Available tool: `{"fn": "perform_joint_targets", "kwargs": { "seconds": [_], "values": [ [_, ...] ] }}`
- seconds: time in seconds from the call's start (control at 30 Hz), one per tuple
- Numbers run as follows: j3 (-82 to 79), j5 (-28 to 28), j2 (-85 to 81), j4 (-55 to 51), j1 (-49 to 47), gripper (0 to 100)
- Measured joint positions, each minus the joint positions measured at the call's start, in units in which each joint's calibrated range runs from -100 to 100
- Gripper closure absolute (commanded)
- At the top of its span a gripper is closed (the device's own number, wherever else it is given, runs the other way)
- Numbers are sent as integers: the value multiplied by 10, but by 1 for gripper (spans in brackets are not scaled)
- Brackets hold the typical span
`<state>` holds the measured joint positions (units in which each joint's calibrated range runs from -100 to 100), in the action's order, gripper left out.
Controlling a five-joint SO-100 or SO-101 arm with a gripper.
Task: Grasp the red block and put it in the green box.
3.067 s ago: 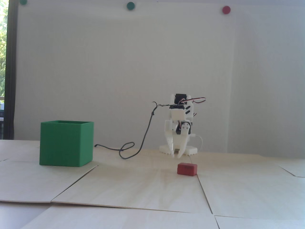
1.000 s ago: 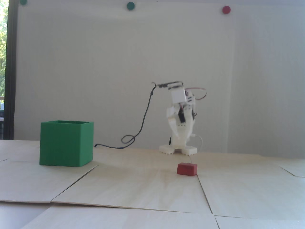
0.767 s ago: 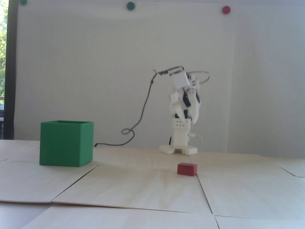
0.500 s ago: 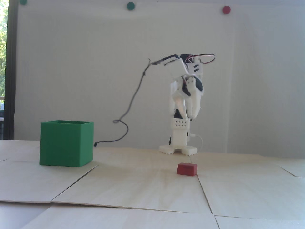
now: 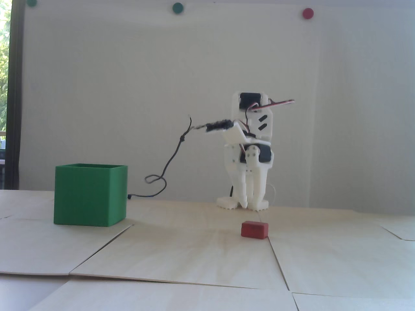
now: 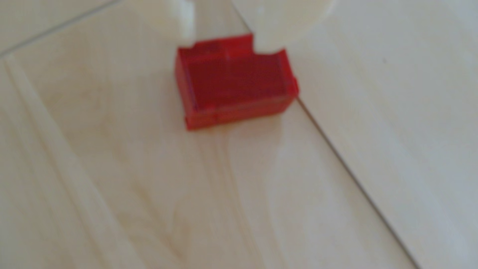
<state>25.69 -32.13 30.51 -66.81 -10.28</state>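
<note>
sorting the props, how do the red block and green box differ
The red block is small and low, wider than tall; the green box is far bigger and cube-shaped. In the fixed view the block lies right of centre, the box at left. Both rest on the wooden table, untouched.

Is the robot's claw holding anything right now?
No. The gripper hangs above the table with nothing between its fingers. The red block lies on the table, untouched.

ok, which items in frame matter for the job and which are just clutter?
Job:
red block
green box
pincer, pointing down behind the block

Clutter:
black cable
green wall dot
red wall dot
</note>
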Motion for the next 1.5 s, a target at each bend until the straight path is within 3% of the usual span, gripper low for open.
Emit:
{"fn": "perform_joint_targets", "kwargs": {
  "seconds": [0.27,0.43,0.57,0.83,1.2,1.5],
  "values": [
    [30,0,39,-3,-15,91],
    [30,0,41,-3,-34,73],
    [30,0,41,-14,-44,65],
    [30,0,41,-32,-44,64],
    [30,-2,41,-208,-44,64],
    [31,-2,41,-172,-31,64]
  ]
}}
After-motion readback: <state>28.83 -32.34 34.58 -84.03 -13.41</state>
